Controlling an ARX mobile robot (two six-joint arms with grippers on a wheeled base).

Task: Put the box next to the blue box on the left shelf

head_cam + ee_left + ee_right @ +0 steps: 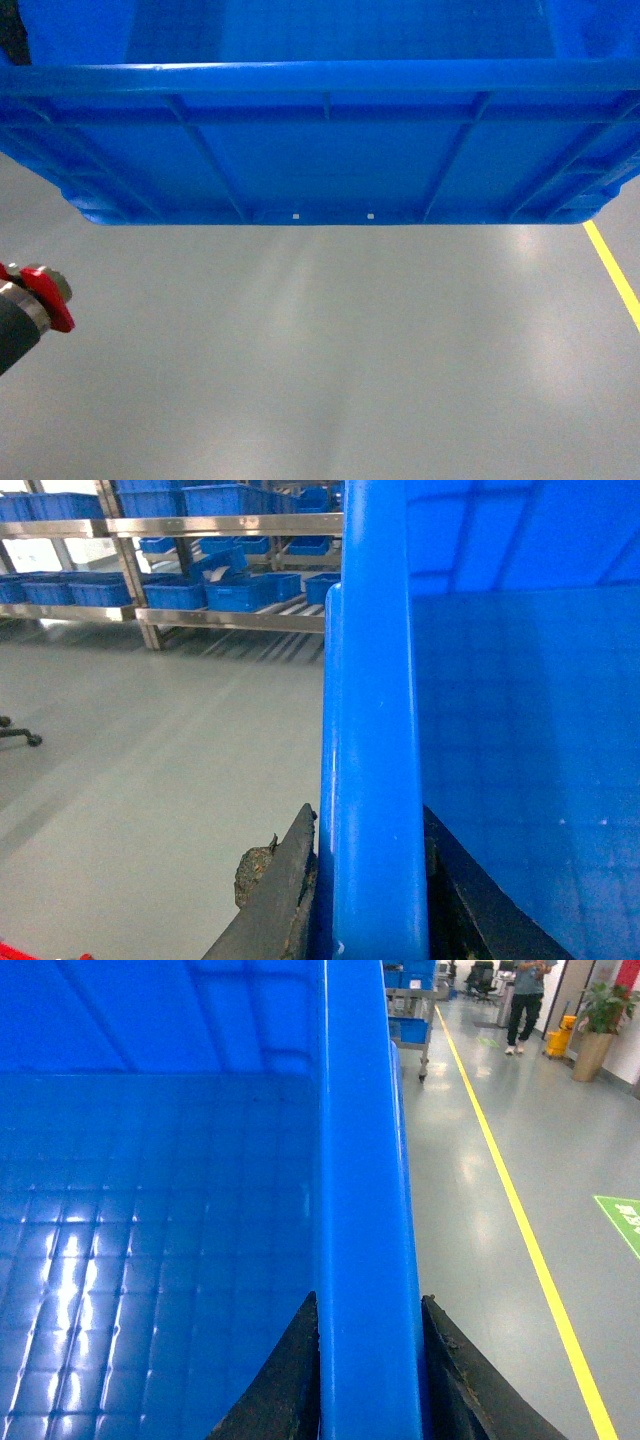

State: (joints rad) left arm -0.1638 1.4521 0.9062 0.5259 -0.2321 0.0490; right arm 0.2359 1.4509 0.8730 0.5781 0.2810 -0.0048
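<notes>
I have the box (pixel 320 140) lifted above the grey floor (pixel 320 350): left fingers (pixel 285 885) clamped on its left rim, right fingers (pixel 455 1365) clamped on its right rim. The shelf (pixel 230 615) stands far off across the floor.

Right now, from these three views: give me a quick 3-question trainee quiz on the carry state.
1. True or false: the box rests on the floor.
2. What does each gripper clamp? A) the box's rim B) a shelf rail C) nothing
3. In the left wrist view, what sits on the racks in the background?

Key:
1. False; it is held up, with bare floor beneath.
2. A; the left gripper and the right gripper each straddle a rim, one finger inside and one outside.
3. More blue crates.
</notes>
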